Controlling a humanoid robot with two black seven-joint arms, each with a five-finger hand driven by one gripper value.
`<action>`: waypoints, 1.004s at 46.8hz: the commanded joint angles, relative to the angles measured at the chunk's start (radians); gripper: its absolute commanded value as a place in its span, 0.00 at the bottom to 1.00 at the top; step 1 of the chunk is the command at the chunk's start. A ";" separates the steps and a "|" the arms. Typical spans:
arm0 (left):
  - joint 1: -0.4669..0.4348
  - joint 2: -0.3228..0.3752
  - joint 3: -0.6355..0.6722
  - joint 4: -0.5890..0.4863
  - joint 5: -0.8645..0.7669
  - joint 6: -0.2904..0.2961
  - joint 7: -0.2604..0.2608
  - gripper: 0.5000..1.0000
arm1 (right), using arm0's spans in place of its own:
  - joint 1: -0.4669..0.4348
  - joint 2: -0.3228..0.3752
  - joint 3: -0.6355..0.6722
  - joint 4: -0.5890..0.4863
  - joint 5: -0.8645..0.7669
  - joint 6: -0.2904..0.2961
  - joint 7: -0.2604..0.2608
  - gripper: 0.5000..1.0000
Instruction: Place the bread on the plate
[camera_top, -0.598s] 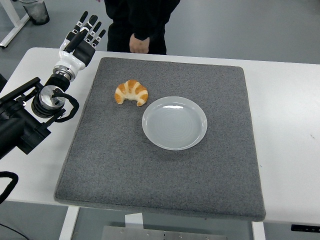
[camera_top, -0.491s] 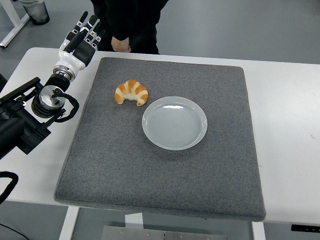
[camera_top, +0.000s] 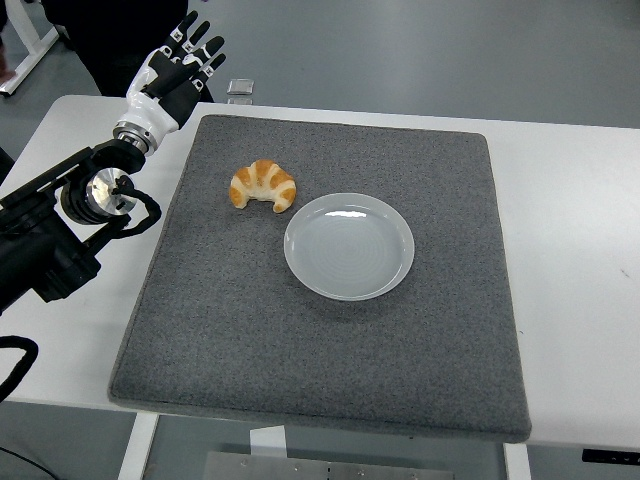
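Left hand (camera_top: 172, 75) empty, fingers (camera_top: 198, 45) spread wide, bread (camera_top: 263, 185) off to their right and nearer, beside the plate (camera_top: 349, 246).

Left arm reaches in from left edge, wrist angled up; left robot hand (camera_top: 178, 72) raised at far-left, fingers (camera_top: 200, 34) spread, holding nothing.

You're on one head view only, high above the desk's (camera_top: 570, 200) near edge, facing forward and down, taking in nearly the whole top.
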 joint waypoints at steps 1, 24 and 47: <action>-0.027 0.005 0.002 0.017 0.148 0.039 0.001 1.00 | 0.000 0.000 0.000 0.000 0.000 0.000 0.000 0.90; -0.466 0.175 0.763 -0.073 0.356 0.018 0.014 1.00 | 0.000 0.000 0.000 0.000 0.000 0.002 0.000 0.91; -0.598 0.195 1.031 -0.078 0.702 -0.033 0.014 0.99 | 0.000 0.000 0.000 0.000 0.000 0.000 0.000 0.90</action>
